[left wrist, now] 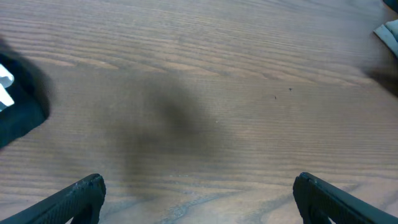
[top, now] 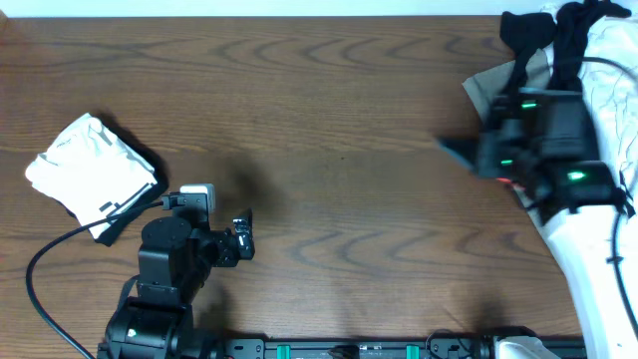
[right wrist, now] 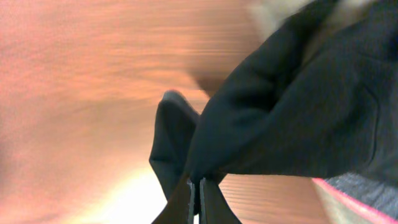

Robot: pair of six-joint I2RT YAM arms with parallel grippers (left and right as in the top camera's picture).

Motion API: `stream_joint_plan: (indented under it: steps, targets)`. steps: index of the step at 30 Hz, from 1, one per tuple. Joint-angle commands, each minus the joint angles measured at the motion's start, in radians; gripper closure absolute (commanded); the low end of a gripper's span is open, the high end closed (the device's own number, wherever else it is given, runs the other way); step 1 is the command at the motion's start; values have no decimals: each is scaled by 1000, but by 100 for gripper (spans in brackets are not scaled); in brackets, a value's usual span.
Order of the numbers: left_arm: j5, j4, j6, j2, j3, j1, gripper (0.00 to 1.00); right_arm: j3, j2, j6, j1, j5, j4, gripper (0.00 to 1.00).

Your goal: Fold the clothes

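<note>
A folded white garment (top: 92, 172) lies at the left of the table. A pile of clothes (top: 558, 40), dark and beige, lies at the far right with a white cloth (top: 598, 249) below it. My right gripper (top: 478, 158) is shut on a dark garment (right wrist: 298, 112), which hangs from its closed fingers (right wrist: 196, 186) above the table; a dark corner (top: 454, 150) sticks out to the left of the gripper. My left gripper (top: 242, 237) is open and empty over bare wood; its fingertips (left wrist: 199, 196) are wide apart.
The brown wooden table (top: 329, 110) spreads between the two arms. A black cable (top: 45, 254) runs from the left arm across the table's front left. A dark blurred object (left wrist: 18, 99) shows at the left edge of the left wrist view.
</note>
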Motion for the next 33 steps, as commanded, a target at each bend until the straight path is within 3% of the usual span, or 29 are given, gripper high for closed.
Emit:
stream_joint_plan:
  steps: [1,4,7,9,12,18,22,28,33]
  targets:
    - [3,-2,-16,0,22,0,2,9,21,57,163,-60,20,99]
    - [3,-2,-16,0,22,0,2,9,63,64,262,-51,58,97]
    - [3,-1,-16,0,22,0,2,9,97,51,315,1,106,79]
    - [3,-2,-16,0,22,0,2,10,95,52,319,82,138,78]
    - [3,0,-16,0,22,0,2,35,67,53,288,195,167,57]
    - [14,99,-126,0,22,0,2,101,-17,53,174,235,83,58]
    - [149,186,-193,27,22,-2,2,102,-61,80,85,236,-43,59]
    - [234,210,-341,246,22,-97,2,102,-72,98,-55,235,-200,49]
    - [234,357,-470,523,22,-267,2,102,-72,98,-116,235,-220,41]
